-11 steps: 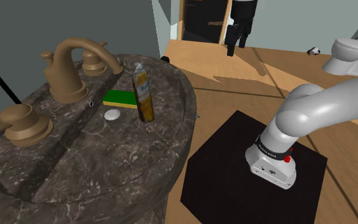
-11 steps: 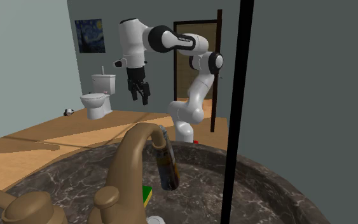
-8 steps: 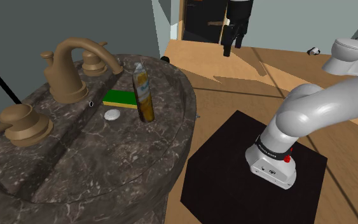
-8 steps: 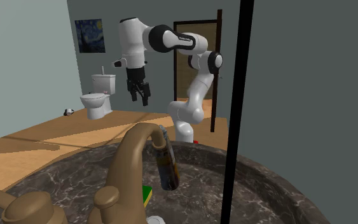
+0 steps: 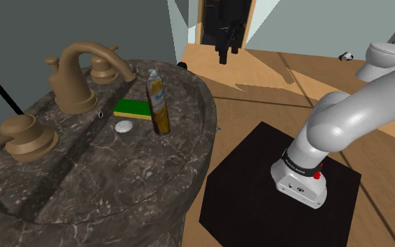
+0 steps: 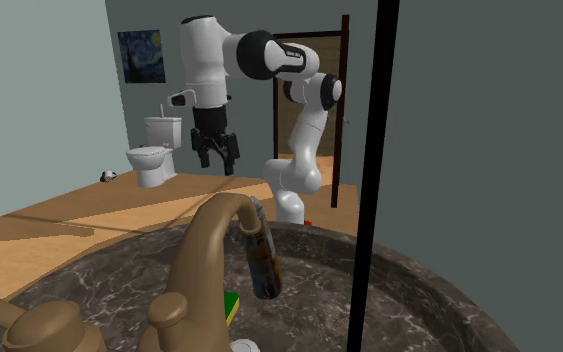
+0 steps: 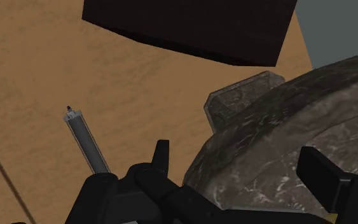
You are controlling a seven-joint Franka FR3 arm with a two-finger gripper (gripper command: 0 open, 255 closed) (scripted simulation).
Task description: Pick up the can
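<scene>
The can (image 5: 158, 102) is a tall slim spray can with a yellow and brown label and a pale cap. It stands upright on the dark marble sink top (image 5: 104, 182), close to its rim. In the second exterior view the can (image 6: 261, 256) shows just behind the faucet spout. My gripper (image 5: 229, 55) hangs high over the wooden floor, in front of the dark doorway and well away from the can. It is open, with nothing between its fingers (image 6: 231, 166). In the wrist view the gripper (image 7: 238, 167) looks down at the rounded edge of the sink top (image 7: 266, 146).
A bronze faucet (image 5: 90, 69) with two handles stands behind the can. A green sponge (image 5: 132, 108) and a small white disc (image 5: 123, 126) lie next to the can. The black stand (image 5: 280, 175) sits beside the sink. A toilet (image 5: 389, 59) stands far off. A grey tube (image 7: 85, 141) lies on the floor.
The gripper has swung toward the shoulder view's left, nearer the sink, and has turned about its own axis. Its fingers stay apart. The can has not moved.
</scene>
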